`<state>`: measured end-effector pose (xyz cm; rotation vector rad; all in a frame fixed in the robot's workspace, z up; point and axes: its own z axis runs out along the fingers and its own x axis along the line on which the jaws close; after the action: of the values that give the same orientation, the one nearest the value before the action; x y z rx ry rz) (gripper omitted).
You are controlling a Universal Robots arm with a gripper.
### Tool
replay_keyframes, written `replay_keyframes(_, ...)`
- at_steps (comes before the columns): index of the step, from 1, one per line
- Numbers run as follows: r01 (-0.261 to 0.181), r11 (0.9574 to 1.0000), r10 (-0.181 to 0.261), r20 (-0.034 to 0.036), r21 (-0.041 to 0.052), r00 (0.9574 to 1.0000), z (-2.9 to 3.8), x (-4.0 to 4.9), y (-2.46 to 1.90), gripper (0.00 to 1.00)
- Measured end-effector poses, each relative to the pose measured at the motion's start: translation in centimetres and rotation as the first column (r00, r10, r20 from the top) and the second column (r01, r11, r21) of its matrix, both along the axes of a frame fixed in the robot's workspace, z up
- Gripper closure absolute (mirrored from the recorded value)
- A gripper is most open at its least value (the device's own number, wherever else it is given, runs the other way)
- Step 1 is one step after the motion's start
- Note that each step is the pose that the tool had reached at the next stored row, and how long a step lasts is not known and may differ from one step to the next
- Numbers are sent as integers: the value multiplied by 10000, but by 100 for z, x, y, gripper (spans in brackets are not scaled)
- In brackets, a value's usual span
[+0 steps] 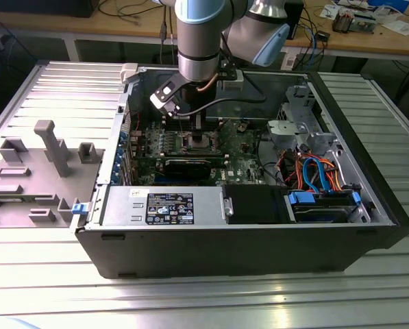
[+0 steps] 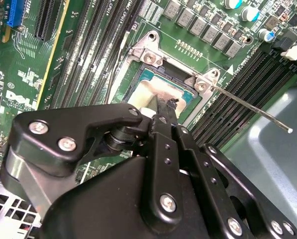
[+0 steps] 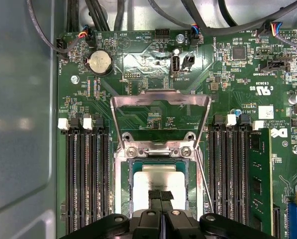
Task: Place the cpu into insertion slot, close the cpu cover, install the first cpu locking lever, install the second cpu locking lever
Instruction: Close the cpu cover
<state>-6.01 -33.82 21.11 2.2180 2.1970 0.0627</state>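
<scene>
1. At the exterior view's left, grey plastic fixture blocks (image 1: pixel 50 147) stand on the ribbed metal table (image 1: pixel 60 75), well apart from the work.
2. In the middle, inside the open black computer case (image 1: pixel 225 240), the black gripper (image 3: pixel 161 195) hangs over the square grey-rimmed insertion slot (image 3: pixel 119 186). Its jaws are pressed together, gripping nothing.
3. The small flat silver-topped cpu (image 3: pixel 153 179) lies in that slot, just under the jaw tips; whether they touch it I cannot tell. The thin silver-grey metal frame cover (image 3: pixel 158 97) stands tipped open beside the slot, and a thin wire locking lever (image 2: pixel 247 108) is raised.
4. By my judgement the chip is light, stiff and delicate underneath. It is best held by its opposite edges and never pressed hard.
5. At the exterior view's right, blue and orange cables (image 1: pixel 314 171) lie apart from the slot.
</scene>
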Motion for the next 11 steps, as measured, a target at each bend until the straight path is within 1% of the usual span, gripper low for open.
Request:
replay_keyframes(7,0,10000,0,-19,-19,10000,3,9,0,89)
replay_keyframes(11,0,10000,0,-19,-20,10000,35,9,0,89)
